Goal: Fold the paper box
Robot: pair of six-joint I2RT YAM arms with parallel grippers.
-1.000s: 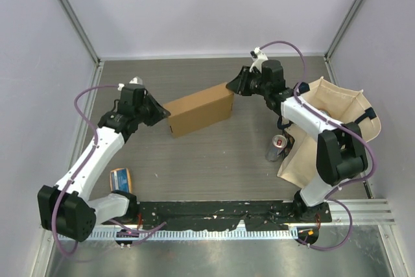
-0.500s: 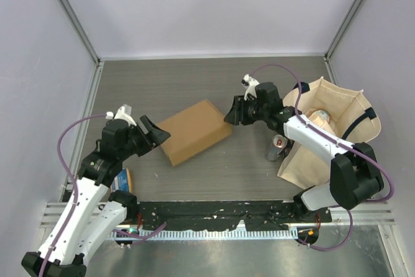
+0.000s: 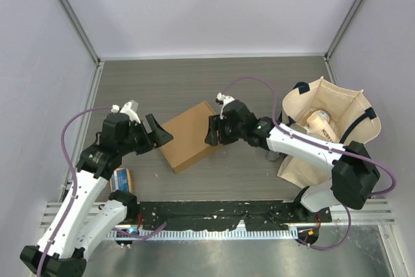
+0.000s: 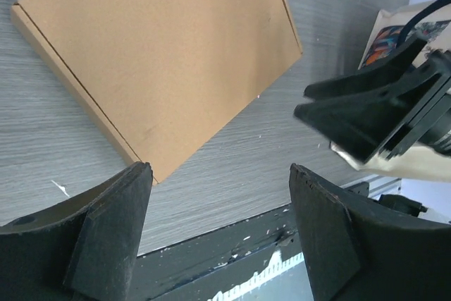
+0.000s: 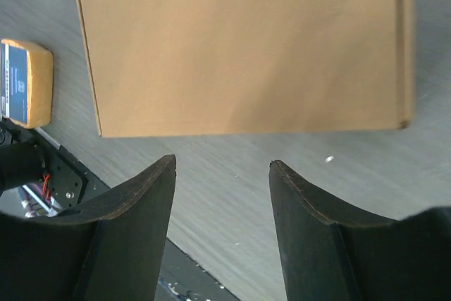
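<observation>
Comparing with one second back: the box [image 3: 190, 135] then stood up on edge between the two grippers, farther back on the surface [image 3: 162, 89]. Now it lies flat and closed, broad face up, nearer the arm bases and turned at an angle. You can read this as a set-down: lowered, tipped over, let go.

Left gripper [image 3: 160, 135]: released, jaws spread wide, tips just beside the box's left corner, not touching. Your left wrist view agrees, since the box [image 4: 162, 54] lies beyond the left gripper [image 4: 218, 170] with bare surface between.

Right gripper [image 3: 212, 132]: also released, jaws apart, at the box's right edge. In the right wrist view the near edge of the box [image 5: 239, 47] sits past the right gripper [image 5: 222, 163], with a strip of surface showing.

Neither arm holds anything.

Other items: the packet [image 3: 120, 178] rests by the left arm, apart from the box. The bag [image 3: 331, 128] sits at the right.

Judgement: the box looks fully formed, with seams shut and no flap standing. Folding appears done but both grippers still have to go back in to the box's edges. The lid tabs cannot be seen from these views, so you cannot confirm they are seated.
</observation>
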